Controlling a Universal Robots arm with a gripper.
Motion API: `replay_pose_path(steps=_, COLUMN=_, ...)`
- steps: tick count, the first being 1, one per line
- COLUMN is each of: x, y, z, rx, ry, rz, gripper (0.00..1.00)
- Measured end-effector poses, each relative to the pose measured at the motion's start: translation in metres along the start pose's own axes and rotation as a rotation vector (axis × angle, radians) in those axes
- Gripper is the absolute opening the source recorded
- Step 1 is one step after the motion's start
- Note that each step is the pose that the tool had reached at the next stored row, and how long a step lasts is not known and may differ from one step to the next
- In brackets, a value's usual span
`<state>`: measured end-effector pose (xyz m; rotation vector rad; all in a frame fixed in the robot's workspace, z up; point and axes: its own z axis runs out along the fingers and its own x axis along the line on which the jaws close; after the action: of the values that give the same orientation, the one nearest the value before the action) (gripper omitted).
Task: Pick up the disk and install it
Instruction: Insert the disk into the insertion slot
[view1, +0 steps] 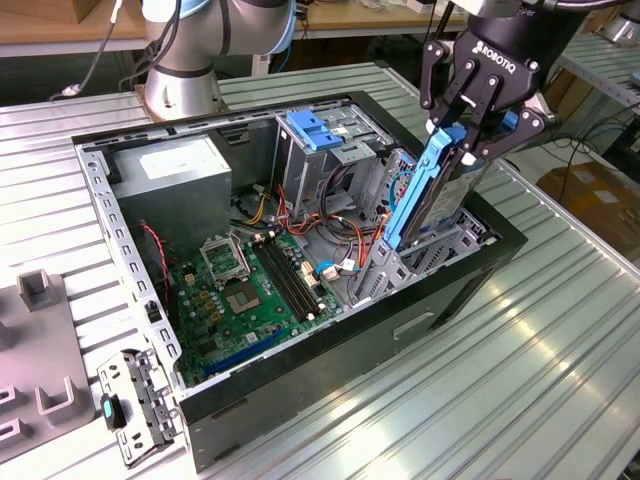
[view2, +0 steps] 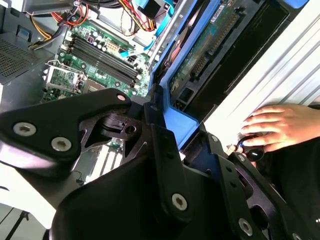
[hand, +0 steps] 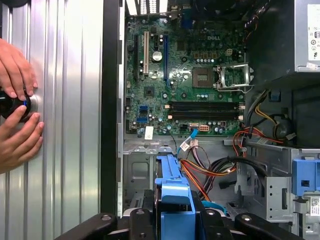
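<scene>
The disk (view1: 432, 195), a hard drive in a blue plastic carrier, is held tilted and nearly on edge over the open computer case (view1: 330, 370). My gripper (view1: 470, 128) is shut on its upper end. The disk's lower end reaches into the metal drive cage (view1: 425, 262) at the case's corner on the exterior view's right. In the second wrist view the disk (view2: 202, 47) shows its green circuit board and blue frame running away from the gripper (view2: 167, 137). In the first wrist view the blue carrier (hand: 172, 192) sits between the black fingers (hand: 140, 225).
Inside the case lie the green motherboard (view1: 250, 290), a grey power-supply box (view1: 175, 170), loose coloured cables (view1: 300, 225) and a second cage with a blue latch (view1: 315, 130). A person's hands (hand: 17, 105) rest on a black knob on the table. A grey fixture (view1: 40, 350) stands at the exterior view's left.
</scene>
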<state>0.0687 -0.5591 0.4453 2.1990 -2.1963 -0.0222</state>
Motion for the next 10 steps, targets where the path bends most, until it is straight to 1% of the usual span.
replay_pose_path(steps=4, x=0.0, y=-0.0001, z=0.0026, rx=0.0, ry=0.0001, rz=0.0, gripper=0.37)
replay_pose_path(steps=10, x=0.0, y=-0.0001, z=0.003, rx=0.0, ry=0.0001, rz=0.0, gripper=0.37)
